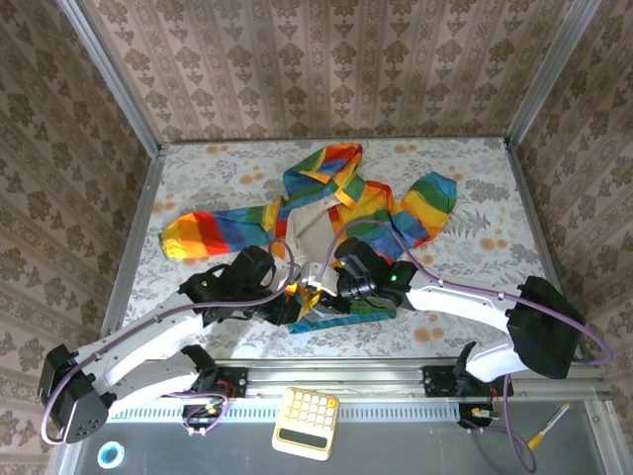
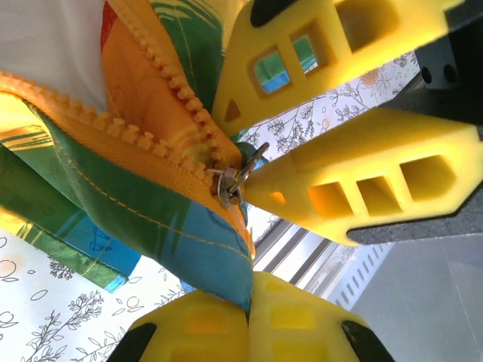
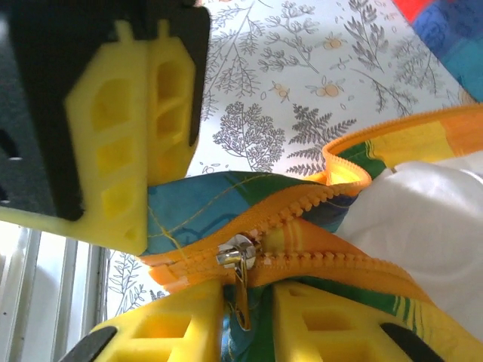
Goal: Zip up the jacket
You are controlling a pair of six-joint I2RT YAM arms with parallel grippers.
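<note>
The jacket (image 1: 336, 213) lies spread on the table (image 1: 485, 178) in front of me, hood toward the far side, sleeves thrown out to either side and its bottom hem nearest my arms. Its orange zipper (image 3: 332, 264) is apart along the front, showing the pale lining, and the two rows of teeth join only at the metal slider (image 3: 235, 253) down by the hem. My left hand (image 2: 247, 302) is clamped tight on the blue and green hem fabric just below the slider. My right hand (image 3: 247, 290) sits narrowly parted at the slider, the thin pull tab (image 3: 241, 305) hanging in the gap between its yellow fingers (image 3: 332, 332).
</note>
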